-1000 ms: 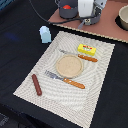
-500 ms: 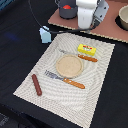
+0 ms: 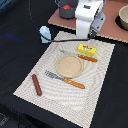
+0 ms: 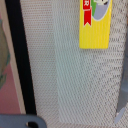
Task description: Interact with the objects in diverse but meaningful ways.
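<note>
Yellow rectangular packet with red label [image 3: 87,49] lies flat on the woven placemat [image 3: 100,87], near the mat's far edge, just beside an orange-handled knife [image 3: 80,56]. In the wrist view the packet [image 4: 95,22] appears on the same weave, untouched. A round wooden plate [image 3: 68,65] sits at the mat's centre, with an orange-handled fork [image 3: 66,80] along its near side. Brown sausage [image 3: 36,84] rests toward the mat's near corner at the exterior view's left. Light blue cup [image 3: 45,34] stands just off the mat's far corner, and the grey two-handled pot [image 3: 65,9] holding a red tomato [image 3: 66,7] sits on the raised brown board beyond. Gripper [image 3: 90,35] hangs above the mat's far edge, close to the packet; its fingers are wide apart. Judged risk: a descent off-centre could skid the thin packet against the knife instead of gripping it.
</note>
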You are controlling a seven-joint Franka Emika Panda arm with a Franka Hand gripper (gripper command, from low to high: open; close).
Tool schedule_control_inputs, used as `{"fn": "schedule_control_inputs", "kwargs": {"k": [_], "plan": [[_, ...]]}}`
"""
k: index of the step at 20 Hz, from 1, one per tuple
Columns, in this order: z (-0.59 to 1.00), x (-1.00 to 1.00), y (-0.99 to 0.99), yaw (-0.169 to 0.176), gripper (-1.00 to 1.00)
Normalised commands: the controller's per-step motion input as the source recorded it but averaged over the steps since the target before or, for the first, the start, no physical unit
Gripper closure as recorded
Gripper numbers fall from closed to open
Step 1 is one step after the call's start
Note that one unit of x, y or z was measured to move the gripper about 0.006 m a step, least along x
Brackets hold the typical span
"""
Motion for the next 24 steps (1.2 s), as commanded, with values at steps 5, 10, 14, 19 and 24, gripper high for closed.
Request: {"fn": "schedule_control_inputs", "kwargs": {"k": [5, 10, 14, 19, 24], "plan": [[-0.32, 0.16, 0.00, 0.000, -1.00], [-0.20, 0.24, 0.08, -0.001, -1.00], [-0.10, 0.34, 0.23, -0.014, -1.00], [0.03, 0.42, 0.43, -0.023, -1.00], [0.01, 0.45, 0.41, -0.033, -1.00]]}}
